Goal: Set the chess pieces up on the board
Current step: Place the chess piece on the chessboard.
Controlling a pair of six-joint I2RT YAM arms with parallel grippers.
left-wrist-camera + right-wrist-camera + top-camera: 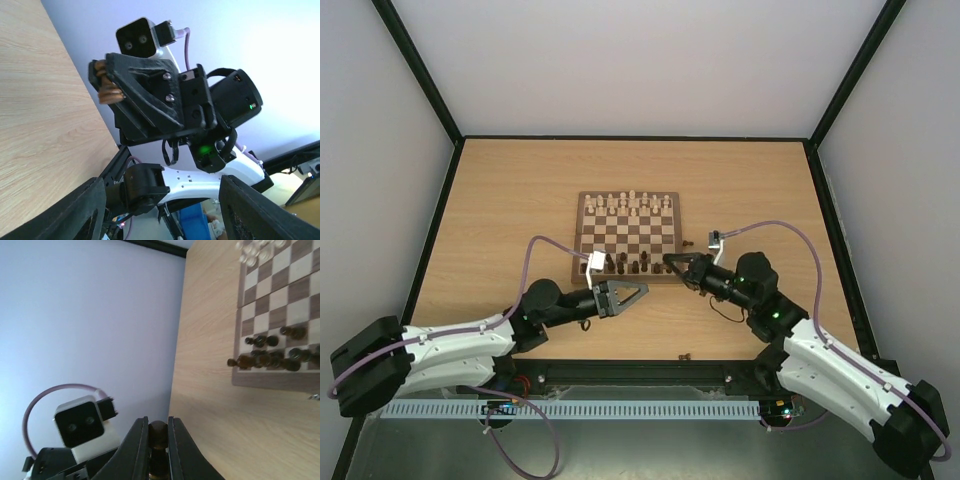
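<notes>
At the table's (500, 200) middle you have the board (628, 240), your left gripper (638, 298) wide and empty just off its near edge, your right gripper (670, 262) by its near-right corner pinching one dark chessman (158, 432), most of the other dark pieces (632, 264) crowded along that edge.

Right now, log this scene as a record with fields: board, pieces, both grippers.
board: mid-table, checkered
cream pieces: far rows
dark pieces: crowded on near rows
stray dark pieces: one right of the board, one by the near edge of the table at
left gripper: open, empty, just off the board's near edge
right gripper: shut on a dark chessman, at the board's near right corner
</notes>
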